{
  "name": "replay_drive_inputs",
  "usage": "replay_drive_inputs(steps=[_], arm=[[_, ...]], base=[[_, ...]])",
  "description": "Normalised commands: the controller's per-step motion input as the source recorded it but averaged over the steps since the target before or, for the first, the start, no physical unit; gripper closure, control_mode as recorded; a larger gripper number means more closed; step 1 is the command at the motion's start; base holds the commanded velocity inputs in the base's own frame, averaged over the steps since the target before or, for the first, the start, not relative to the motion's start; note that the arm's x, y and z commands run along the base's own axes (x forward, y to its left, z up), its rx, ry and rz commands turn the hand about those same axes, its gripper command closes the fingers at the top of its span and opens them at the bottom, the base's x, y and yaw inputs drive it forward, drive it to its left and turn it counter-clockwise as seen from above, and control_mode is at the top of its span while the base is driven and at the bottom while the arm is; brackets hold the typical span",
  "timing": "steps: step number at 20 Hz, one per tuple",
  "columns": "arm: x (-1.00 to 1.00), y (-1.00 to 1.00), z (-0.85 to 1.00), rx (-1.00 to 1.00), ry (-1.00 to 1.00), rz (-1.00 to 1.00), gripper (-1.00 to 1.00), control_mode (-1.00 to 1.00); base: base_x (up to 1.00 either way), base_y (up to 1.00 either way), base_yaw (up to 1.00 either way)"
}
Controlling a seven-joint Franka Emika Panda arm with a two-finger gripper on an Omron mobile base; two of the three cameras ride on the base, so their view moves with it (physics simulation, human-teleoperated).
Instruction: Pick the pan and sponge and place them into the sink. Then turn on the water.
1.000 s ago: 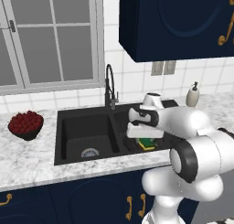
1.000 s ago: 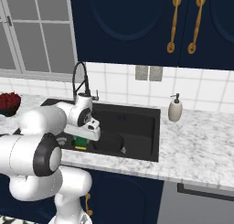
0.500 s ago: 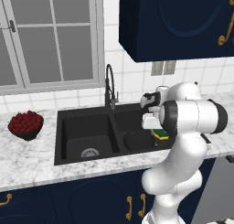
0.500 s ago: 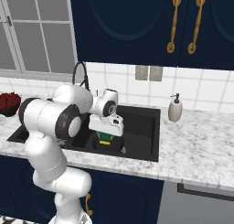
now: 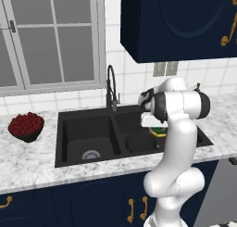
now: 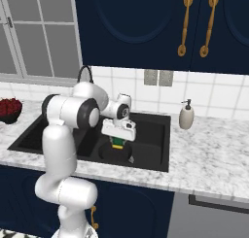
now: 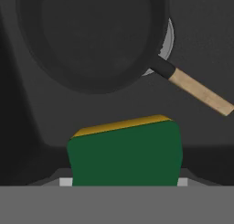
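I see the marble table (image 5: 32, 159) running left to right under the window, with the matte black double-basin sink (image 5: 88, 117) set into it and the tall arched faucet (image 5: 111, 85) rising at the far rim between the two basins. My arm reaches over the right basin, where the black pan (image 7: 91, 35) lies flat on the basin floor, partly over the silver drain, its pale wooden handle (image 7: 199, 91) pointing away to one side; in the left base view the same pan (image 5: 140, 141) sits toward the near side of that basin. The left basin shows its own silver drain (image 5: 91, 154). On the table to the far left stands a dark bowl of red fruit (image 5: 26, 127), and to the right of the sink a soap dispenser (image 6: 186, 115). The end effector (image 6: 118, 144) hangs over the right basin, jaws partly spread and clamped on the sponge (image 7: 124, 153), green scrub layer toward the hand camera, yellow edge beyond, held above the basin floor and just beside the pan.
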Motion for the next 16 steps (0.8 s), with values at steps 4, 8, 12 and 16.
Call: replay_drive_inputs(steps=[4, 8, 12, 16], arm=[[0.38, 0.03, -0.52, 0.00, -0.17, 0.03, 1.00, -1.00], [0.35, 0.04, -0.35, 0.00, -0.09, 0.08, 1.00, -1.00], [0.62, 0.13, -0.36, -0.03, 0.00, 0.09, 1.00, -1.00], [0.51, 0.10, -0.43, -0.01, 0.00, 0.10, 1.00, -1.00]], base=[[0.00, 0.00, 0.00], [0.00, 0.00, 0.00], [0.00, 0.00, 0.00], [0.00, 0.00, 0.00]])
